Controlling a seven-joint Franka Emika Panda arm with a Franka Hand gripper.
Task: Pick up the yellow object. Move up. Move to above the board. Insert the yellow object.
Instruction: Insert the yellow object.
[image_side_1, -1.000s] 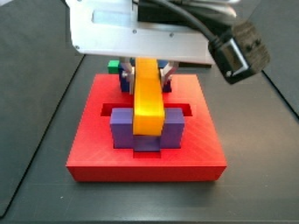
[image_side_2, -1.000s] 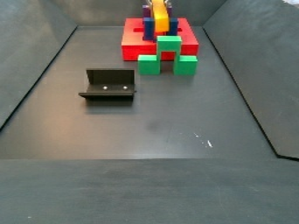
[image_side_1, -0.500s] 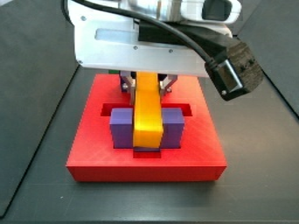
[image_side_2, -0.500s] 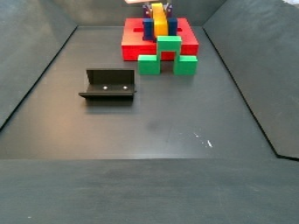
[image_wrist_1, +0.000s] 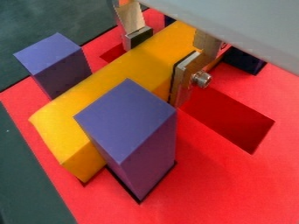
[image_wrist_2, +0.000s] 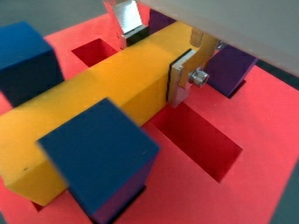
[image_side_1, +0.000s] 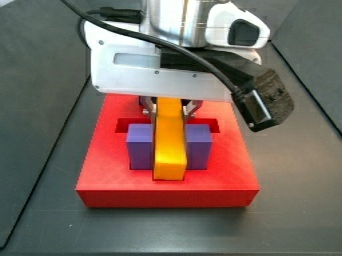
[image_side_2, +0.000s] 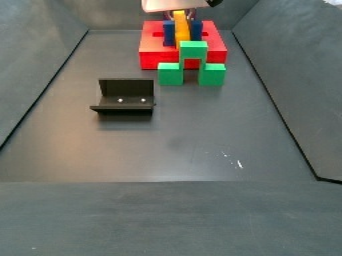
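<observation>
The yellow object (image_side_1: 168, 140) lies along the middle slot of the red board (image_side_1: 107, 182), between two purple posts (image_side_1: 139, 146). My gripper (image_side_1: 167, 100) is low over the far part of the board, with its fingers on either side of the bar's far half. In both wrist views the gripper (image_wrist_1: 160, 63) (image_wrist_2: 158, 61) straddles the bar (image_wrist_1: 117, 105) (image_wrist_2: 93, 105), and one dark pad (image_wrist_1: 181, 80) lies flat against its side. Blue posts (image_wrist_2: 100, 162) stand beside the bar. In the distant side view the bar (image_side_2: 181, 24) is plainly visible below the gripper (image_side_2: 181, 14).
One green arch-shaped piece stands at the near side of the board (image_side_2: 150, 45). The dark fixture (image_side_2: 124, 97) stands on the floor to the left, well away from the board. Open slots (image_wrist_1: 233, 114) show in the red surface beside the bar.
My gripper has come down towards the board with the yellow bar. The bar has gone from raised and tilted to low between the purple posts.
</observation>
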